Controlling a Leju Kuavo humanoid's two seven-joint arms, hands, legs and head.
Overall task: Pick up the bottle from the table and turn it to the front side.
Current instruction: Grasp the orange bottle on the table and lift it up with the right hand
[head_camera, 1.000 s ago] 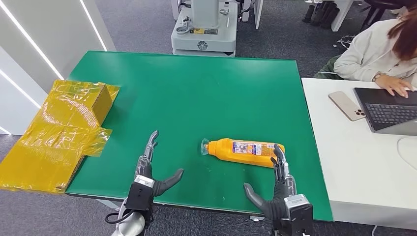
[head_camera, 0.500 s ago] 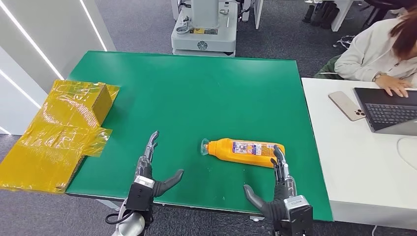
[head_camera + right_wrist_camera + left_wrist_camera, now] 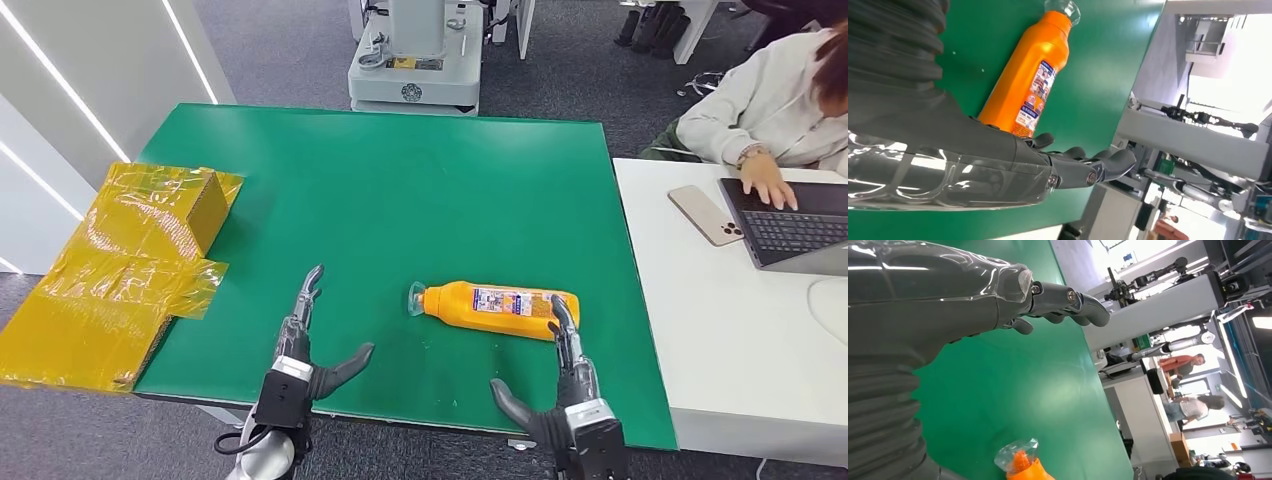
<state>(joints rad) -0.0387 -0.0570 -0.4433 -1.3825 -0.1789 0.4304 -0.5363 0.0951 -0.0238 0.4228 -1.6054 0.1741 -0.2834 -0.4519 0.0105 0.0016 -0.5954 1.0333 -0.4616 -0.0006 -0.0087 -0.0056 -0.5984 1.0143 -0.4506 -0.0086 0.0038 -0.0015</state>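
Lying lengthwise across lower centre: bottle, cap leftward, on worktop. Right hand nearer, fingers spread, empty; left hand likewise.

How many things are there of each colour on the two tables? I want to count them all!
Orange: 1, the bottle
Yellow: 1, the wrapped box at the green table's edge
Dark: 1, the laptop on the white table
Pale: 1, the phone
Total: 4

Grey carpet floor, green table, white desk alongside
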